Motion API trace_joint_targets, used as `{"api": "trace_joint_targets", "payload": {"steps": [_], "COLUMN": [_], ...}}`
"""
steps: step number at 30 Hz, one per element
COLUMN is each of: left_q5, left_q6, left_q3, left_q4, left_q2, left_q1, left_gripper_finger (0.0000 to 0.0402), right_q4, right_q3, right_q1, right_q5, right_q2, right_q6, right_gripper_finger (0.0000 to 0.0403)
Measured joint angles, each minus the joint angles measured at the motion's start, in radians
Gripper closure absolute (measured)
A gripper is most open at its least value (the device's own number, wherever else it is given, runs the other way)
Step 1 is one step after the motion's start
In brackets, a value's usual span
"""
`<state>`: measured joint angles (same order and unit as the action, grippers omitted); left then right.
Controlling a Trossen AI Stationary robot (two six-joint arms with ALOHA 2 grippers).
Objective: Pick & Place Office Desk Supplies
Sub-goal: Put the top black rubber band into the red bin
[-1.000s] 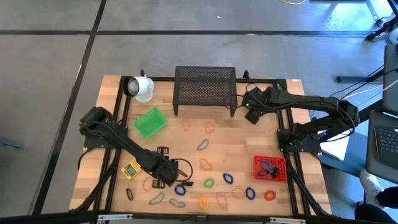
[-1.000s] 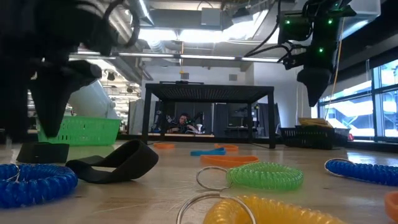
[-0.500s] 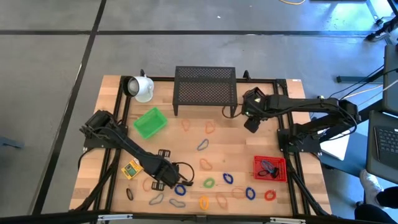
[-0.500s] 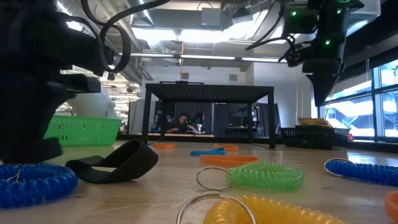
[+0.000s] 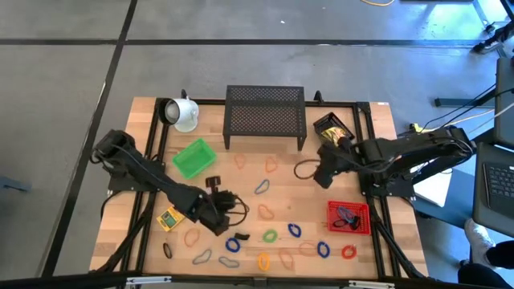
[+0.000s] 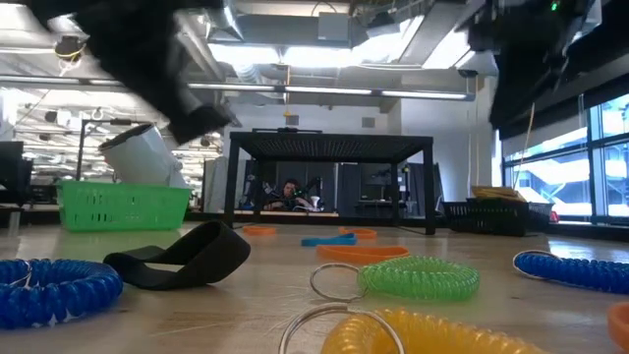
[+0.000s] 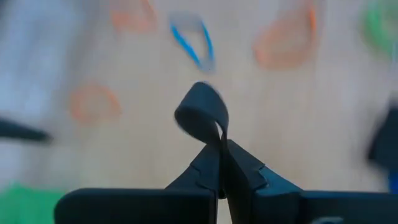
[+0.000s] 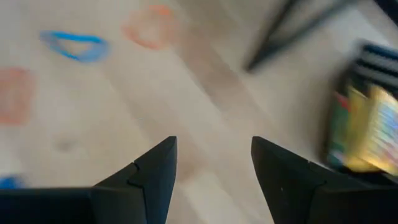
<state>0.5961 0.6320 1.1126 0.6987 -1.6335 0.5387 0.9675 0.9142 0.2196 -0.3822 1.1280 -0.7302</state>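
A black loop (image 7: pixel 202 112) stands pinched in the left gripper (image 7: pixel 221 163), whose jaws are clamped on its lower end, presumably so it can be lifted clear of the desk and carried to a container. In the high view this gripper (image 5: pixel 215 186) is above the middle of the desk's near half, just beyond the scatter of loops along the near edge: a blue loop (image 5: pixel 232 245), a green loop (image 5: pixel 270 236), an orange loop (image 5: pixel 191 237) and others. A yellow box (image 5: pixel 169 218) lies just left of the arm. The green basket (image 5: pixel 193 157) sits toward the far left and the red basket (image 5: pixel 348 217), already holding dark loops, is near the right edge; either could be the drop-off, I judge.

The right gripper (image 5: pixel 324 173) hovers right of the desk's centre with its jaws about half open and empty, over bare wood in its wrist view (image 8: pixel 212 163).

Compared with half a second ago, the left gripper has risen from the near loops and swung toward the centre with the loop. The right gripper has come away from the black mesh shelf (image 5: pixel 265 117), leaving a tray of yellow boxes (image 5: pixel 335 129) exposed beside it.
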Motion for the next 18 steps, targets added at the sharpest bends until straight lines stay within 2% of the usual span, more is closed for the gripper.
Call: {"api": "trace_joint_targets", "payload": {"steps": [3,6,9,12,18], "left_q5": [0.128,0.200,0.218,0.221,0.219], "left_q6": [-0.076,-0.206,-0.362,-0.491,-0.653], "left_q3": [0.000,0.001,0.001,0.002,0.003], "left_q4": [-0.118,-0.283,-0.470,-0.643,-0.857], "left_q2": [0.029,0.038,0.037,0.029,0.029], "left_q1": [-0.017,-0.040,-0.061,-0.079,-0.092], "left_gripper_finger": [0.0394,0.0394,0.0394,0.0394,0.0394], "right_q4": [-0.156,-0.385,-0.620,-0.803,-1.012], "right_q3": [0.000,0.000,0.000,0.000,0.000], "right_q1": [0.065,0.119,0.158,0.179,0.184], "right_q5": [-0.006,-0.064,-0.087,-0.052,-0.018], "right_q2": [0.005,0.030,0.070,0.117,0.185], "right_q6": [0.030,0.158,0.328,0.487,0.711], "right_gripper_finger": [0.0195,0.0195,0.0195,0.0195,0.0195]}}
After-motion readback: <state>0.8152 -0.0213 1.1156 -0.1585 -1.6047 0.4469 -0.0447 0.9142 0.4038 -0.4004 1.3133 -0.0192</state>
